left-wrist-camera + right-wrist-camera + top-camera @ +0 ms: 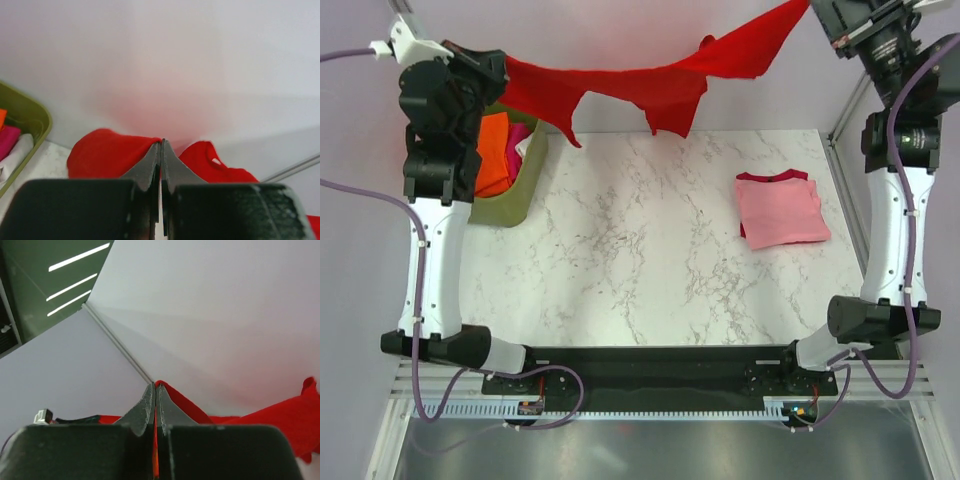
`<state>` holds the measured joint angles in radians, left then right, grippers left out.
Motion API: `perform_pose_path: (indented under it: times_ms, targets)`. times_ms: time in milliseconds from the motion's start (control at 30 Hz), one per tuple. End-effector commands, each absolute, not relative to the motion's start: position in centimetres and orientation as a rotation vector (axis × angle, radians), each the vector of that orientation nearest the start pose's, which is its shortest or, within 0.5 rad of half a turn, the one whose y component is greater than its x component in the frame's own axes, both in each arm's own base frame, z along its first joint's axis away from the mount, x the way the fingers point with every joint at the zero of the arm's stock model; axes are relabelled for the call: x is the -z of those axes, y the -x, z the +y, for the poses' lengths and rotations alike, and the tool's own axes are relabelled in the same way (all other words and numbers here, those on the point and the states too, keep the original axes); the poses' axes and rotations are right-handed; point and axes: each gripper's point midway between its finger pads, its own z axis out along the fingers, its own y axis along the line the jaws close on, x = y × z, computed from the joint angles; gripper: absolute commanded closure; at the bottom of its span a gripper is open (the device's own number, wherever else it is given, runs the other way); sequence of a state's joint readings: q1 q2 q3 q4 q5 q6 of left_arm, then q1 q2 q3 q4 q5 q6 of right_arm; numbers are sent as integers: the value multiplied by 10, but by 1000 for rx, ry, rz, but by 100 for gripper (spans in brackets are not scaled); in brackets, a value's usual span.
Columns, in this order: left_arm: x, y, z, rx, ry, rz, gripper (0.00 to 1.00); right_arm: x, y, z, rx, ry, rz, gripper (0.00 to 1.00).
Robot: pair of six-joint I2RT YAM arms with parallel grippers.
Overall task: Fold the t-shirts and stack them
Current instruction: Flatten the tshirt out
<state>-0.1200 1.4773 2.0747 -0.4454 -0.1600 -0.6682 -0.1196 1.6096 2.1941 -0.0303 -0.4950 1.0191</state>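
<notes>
The bright red t-shirt (pixel 650 75) hangs stretched in the air above the far edge of the table, held at both ends. My left gripper (pixel 500 62) is shut on its left end, and the red cloth (pixel 107 155) shows behind the closed jaws in the left wrist view. My right gripper (pixel 815 8) is shut on its right end, with red cloth (pixel 220 412) pinched between the jaws in the right wrist view. The light pink t-shirt lies folded on top of a dark red one on the right side of the table.
An olive-green tub (pixel 515 185) holding orange, pink and white cloth stands at the far left, just below the left arm; it also shows in the left wrist view (pixel 27 117). The marble tabletop (pixel 630 250) lies between the tub and the pink shirt. A metal frame post (pixel 845 105) stands at the right.
</notes>
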Motion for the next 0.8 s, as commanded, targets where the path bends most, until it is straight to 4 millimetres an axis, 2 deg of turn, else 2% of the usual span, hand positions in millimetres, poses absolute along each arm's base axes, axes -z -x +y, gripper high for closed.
perform_pose_path:
  times_ms: [0, 33, 67, 100, 133, 167, 200, 233, 267, 333, 400, 433, 467, 533, 567, 600, 633, 667, 700, 733, 767]
  targets:
    - [-512, -448, -49, 495, 509, 1410, 98, -608, -422, 83, -1192, -126, 1206, 100]
    - [-499, -450, -52, 504, 510, 1433, 98, -577, -427, 84, -1213, -170, 1259, 100]
    - [-483, -453, -55, 510, 512, 1463, 98, -566, -427, 84, -1218, -165, 1268, 100]
    - [-447, -460, -61, 533, 516, 1518, 98, -527, -438, 83, -1224, -221, 1340, 100]
    - [-431, -462, -64, 548, 518, 1539, 98, -519, -431, 84, -1202, -209, 1350, 100]
    - [-390, -462, -69, 557, 526, 1614, 98, -503, -431, 83, -1190, -230, 1381, 100]
    - [-382, -463, -73, 585, 528, 1604, 98, -472, -434, 82, -1186, -270, 1438, 100]
    - [-367, -462, -75, 595, 532, 1628, 98, -465, -426, 81, -1155, -266, 1456, 100]
    - [-337, -460, -80, 605, 541, 1679, 98, -453, -420, 78, -1138, -287, 1475, 100]
    - [-313, -454, -86, 615, 538, 1725, 98, -438, -415, 75, -1105, -309, 1510, 100]
    - [-265, -441, -89, 596, 565, 1820, 98, -412, -403, 70, -1041, -357, 1585, 100]
    - [-269, -439, -89, 604, 566, 1811, 98, -406, -399, 69, -1035, -378, 1599, 100]
    - [-243, -430, -88, 593, 589, 1859, 98, -398, -394, 68, -1008, -379, 1612, 100]
    - [-232, -416, -87, 598, 608, 1874, 98, -377, -376, 66, -969, -413, 1644, 100]
    - [-209, -405, -86, 584, 625, 1917, 98, -367, -369, 64, -954, -430, 1666, 100]
    - [-202, -398, -86, 582, 629, 1929, 98, -353, -357, 65, -934, -429, 1683, 100]
    - [-205, -387, -89, 611, 607, 1927, 98, -341, -349, 64, -917, -453, 1716, 100]
    - [-184, -374, -88, 603, 617, 1966, 98, -334, -342, 65, -911, -457, 1732, 100]
    - [-179, -366, -88, 608, 625, 1972, 98, -322, -328, 66, -908, -459, 1742, 100]
    - [-182, -357, -88, 625, 621, 1957, 98, -315, -320, 68, -914, -465, 1753, 100]
    - [-166, -344, -89, 632, 626, 1993, 98, -309, -313, 69, -917, -467, 1760, 100]
